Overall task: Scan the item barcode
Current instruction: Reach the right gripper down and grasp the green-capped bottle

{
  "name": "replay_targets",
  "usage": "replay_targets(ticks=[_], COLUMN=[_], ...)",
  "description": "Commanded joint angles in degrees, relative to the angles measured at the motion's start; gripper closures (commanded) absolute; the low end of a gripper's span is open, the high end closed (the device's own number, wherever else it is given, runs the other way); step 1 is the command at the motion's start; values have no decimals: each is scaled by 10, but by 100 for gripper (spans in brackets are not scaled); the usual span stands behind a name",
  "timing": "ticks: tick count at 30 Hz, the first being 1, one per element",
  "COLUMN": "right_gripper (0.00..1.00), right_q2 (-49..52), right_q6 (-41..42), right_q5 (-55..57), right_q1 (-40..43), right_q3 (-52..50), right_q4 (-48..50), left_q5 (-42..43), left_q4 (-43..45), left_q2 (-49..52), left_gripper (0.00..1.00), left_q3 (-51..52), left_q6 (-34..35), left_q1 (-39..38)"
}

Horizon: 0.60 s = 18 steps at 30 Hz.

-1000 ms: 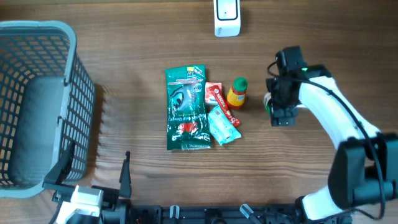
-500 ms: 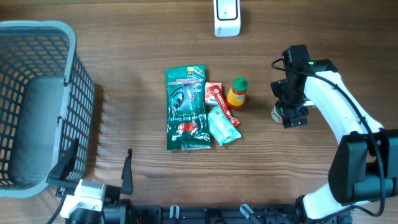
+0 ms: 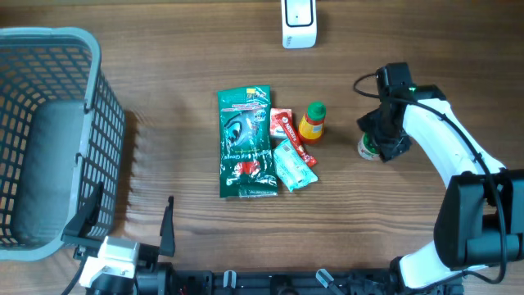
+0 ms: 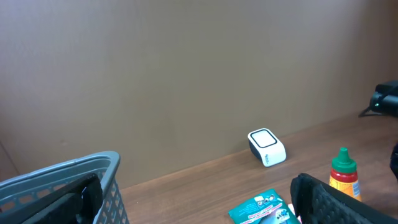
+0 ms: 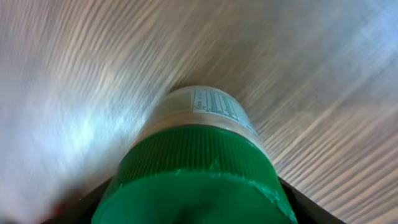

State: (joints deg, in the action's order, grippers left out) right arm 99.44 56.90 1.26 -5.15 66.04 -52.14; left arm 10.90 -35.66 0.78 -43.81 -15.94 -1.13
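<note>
A small jar with a green ribbed cap and a pale printed label fills the right wrist view. It sits between my right gripper's dark fingers, which press against both sides of the cap. From overhead the jar shows just left of my right gripper, right of the item pile. The white barcode scanner stands at the table's far edge and also shows as a white box, the scanner. My left gripper hovers open at the front left, holding nothing.
A grey mesh basket occupies the left side. In the middle lie a green pouch, a red packet, a teal packet and an upright yellow bottle.
My right gripper shifted slightly right over the jar and closed its fingers onto the green cap. The left arm barely moved, still open.
</note>
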Motion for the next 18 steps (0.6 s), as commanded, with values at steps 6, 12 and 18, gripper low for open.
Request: replay_targets(ticks=[6,12,18], right_gripper=[7,0,0], right_q2=[4,-22,-21], right_q6=[-298,-130,-9], right_q5=[-83,-87,-73], right_q1=[2,2,2], right_q3=[-4,37,14], right_q4=[-56,-105,-66], left_q5=[-5,-5,-5], left_q4=[2,2,2], left_q2=[-5,-5,-5], left_gripper=[1,0,0], left_q3=[4,4,4], left_q6=[-3,-3,-3], left_q1=[-3,-3,-3])
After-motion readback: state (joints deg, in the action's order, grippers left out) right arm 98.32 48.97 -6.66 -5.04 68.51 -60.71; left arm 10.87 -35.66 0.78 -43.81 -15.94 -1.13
